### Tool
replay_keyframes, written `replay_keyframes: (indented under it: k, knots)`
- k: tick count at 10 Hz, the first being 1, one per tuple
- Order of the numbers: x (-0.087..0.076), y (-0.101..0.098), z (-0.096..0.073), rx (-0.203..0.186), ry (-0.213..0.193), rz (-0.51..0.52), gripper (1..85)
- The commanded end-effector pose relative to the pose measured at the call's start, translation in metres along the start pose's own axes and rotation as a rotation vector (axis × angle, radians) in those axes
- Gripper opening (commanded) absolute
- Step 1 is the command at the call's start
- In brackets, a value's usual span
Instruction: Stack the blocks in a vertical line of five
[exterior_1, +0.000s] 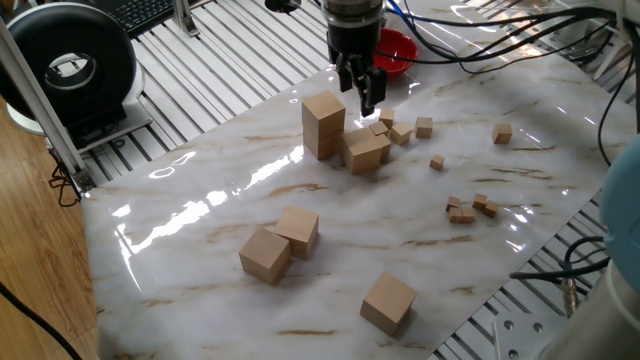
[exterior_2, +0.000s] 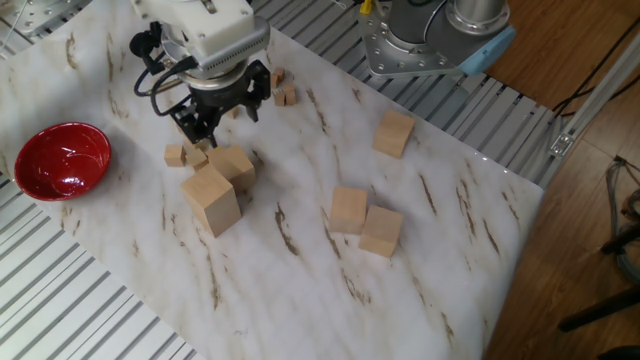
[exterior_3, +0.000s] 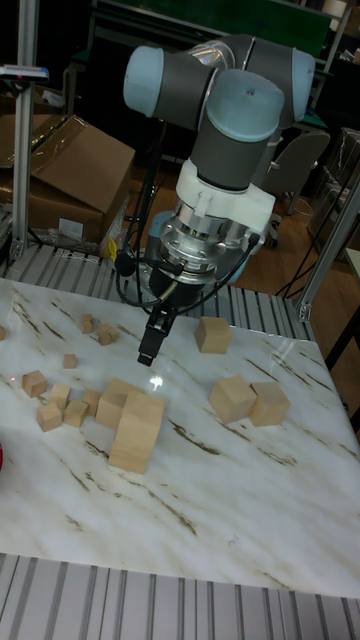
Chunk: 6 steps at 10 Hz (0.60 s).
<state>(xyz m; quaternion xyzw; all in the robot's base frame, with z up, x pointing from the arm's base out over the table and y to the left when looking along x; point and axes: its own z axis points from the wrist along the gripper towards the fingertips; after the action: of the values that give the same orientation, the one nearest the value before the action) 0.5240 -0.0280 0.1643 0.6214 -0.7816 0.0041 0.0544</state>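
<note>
Glossy marble-patterned desk (exterior_1: 200, 200). Two smooth tan wooden cubes stacked (exterior_1: 323, 124), a third (exterior_1: 366, 152) touching its base; three others (exterior_1: 280, 242) apart. Gripper (exterior_1: 365, 92) above, jaws empty; opening unclear.

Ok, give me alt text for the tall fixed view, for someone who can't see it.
A grey robot arm's tool hangs, holding nothing, above a white marble table, beside a two-high stack of large tan wooden cubes. Four more large cubes sit unstacked, and tiny wooden cubes lie scattered at left.
</note>
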Motion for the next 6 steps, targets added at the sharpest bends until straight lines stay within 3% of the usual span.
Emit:
replay_keyframes:
  k: [1,2,4,6]
  knots:
    - [-0.005,-0.004,-0.001,0.017,-0.021,-0.03,71.3]
    - [-0.004,-0.007,-0.001,0.023,-0.016,-0.036,71.7]
    - [0.012,-0.028,0.005,0.078,0.023,-0.107,71.7]
    - [0.022,-0.033,0.008,0.113,-0.001,-0.122,71.3]
